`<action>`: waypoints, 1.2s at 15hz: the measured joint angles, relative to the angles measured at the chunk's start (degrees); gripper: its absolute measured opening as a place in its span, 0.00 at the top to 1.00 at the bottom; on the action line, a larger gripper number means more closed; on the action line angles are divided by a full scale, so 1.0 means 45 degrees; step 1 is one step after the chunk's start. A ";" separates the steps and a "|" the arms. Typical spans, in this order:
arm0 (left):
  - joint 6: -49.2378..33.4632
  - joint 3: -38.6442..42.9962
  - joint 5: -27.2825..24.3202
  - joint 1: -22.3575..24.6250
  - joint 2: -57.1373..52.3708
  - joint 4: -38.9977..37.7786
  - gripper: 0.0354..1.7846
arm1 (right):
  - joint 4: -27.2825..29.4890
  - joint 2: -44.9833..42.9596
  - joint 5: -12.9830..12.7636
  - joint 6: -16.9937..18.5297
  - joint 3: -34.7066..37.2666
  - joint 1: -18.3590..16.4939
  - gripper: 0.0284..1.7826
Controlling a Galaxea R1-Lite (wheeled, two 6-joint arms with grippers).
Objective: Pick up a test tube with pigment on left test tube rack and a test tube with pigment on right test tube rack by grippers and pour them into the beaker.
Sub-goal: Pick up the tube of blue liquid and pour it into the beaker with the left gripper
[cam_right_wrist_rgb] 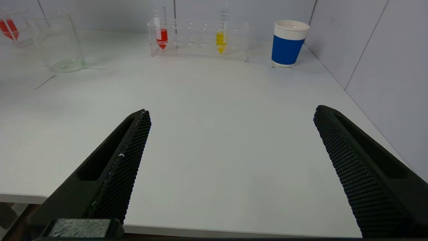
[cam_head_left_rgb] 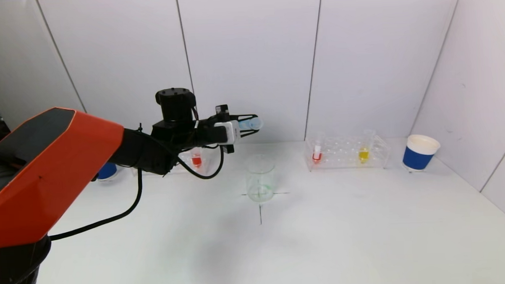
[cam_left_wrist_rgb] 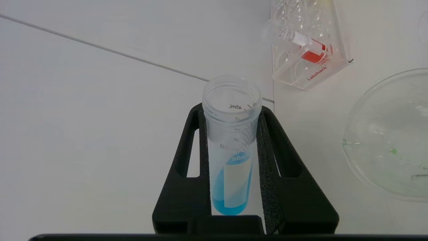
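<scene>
A: Above the table, left gripper clamps a tube of blue pigment, held up over the beaker and a bit behind it. Tube mouth is uncapped.

B: Racks?

A: Left rack has one red tube. Right rack has a red and a yellow tube.

B: Right gripper?

A: Raised at the table's near edge, fingers spread wide, holding nothing. Blue cup beside right rack.

Clear glossy beaker, matt table
</scene>
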 joint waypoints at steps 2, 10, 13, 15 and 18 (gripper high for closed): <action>0.0390 0.0135 0.0000 -0.0008 0.0024 0.0035 0.78 | -0.0005 0.0000 -0.0005 0.0000 0.0000 0.0000 0.01; 0.1609 0.0493 0.0098 0.0024 0.0252 0.0442 0.78 | -0.0005 0.0000 0.0000 0.0000 0.0000 0.0000 0.01; 0.2181 0.0493 0.0122 0.0073 0.0339 0.0471 0.78 | -0.0005 0.0000 0.0000 0.0000 0.0000 0.0000 0.01; 0.2804 0.0490 0.0122 0.0127 0.0404 0.0501 0.78 | -0.0005 0.0000 0.0000 0.0000 0.0000 0.0000 0.01; 0.3186 0.0471 0.0190 0.0141 0.0479 0.0604 0.78 | -0.0005 0.0000 -0.0005 0.0000 0.0000 0.0000 0.01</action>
